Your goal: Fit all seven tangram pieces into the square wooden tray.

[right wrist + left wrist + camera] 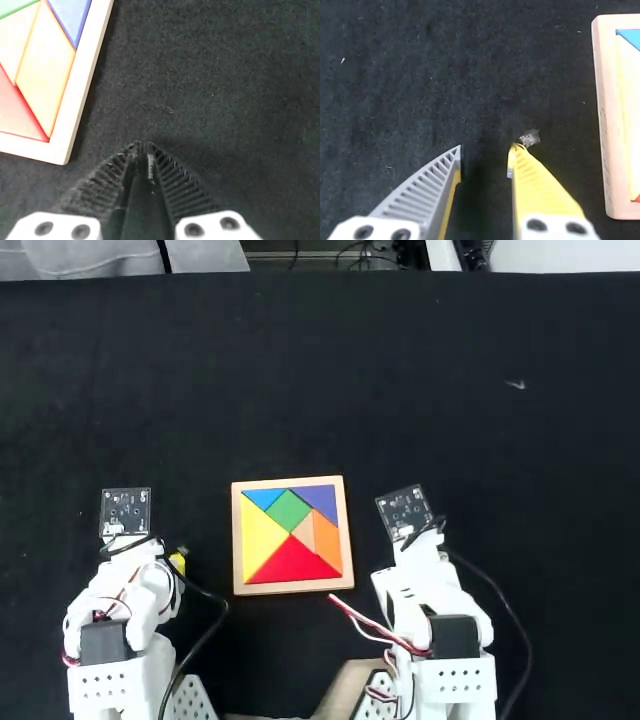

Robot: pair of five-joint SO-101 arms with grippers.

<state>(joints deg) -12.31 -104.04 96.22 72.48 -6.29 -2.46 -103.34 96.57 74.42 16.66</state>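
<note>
Tray: the tray (237, 540) lies flat at lower centre of the high view, between my two arms.
Pieces: the pieces (293, 562) sit inside it, edges meeting, with no gap that I can make out; none lies loose on the surface (450, 390).
Left tool: my left tool (486, 148) is parted a little and holds nothing, low over bare cloth just beside the tray's left rim.
Right tool: my right tool (142, 146) has its tips together on nothing, near the tray's lower right corner.
Progress: the puzzle looks finished to me; I judge nothing is left to place.
Risk, bump: both tools are close to the rim, so a sideways swing could shove the tray and lift a piece out of its seat.
Risk, wires: the wires (350, 612) run near the tray's lower right corner and could catch it if that arm turns.
Risk, lint: lint (530, 136) by my yellow tip is harmless, I think.
</note>
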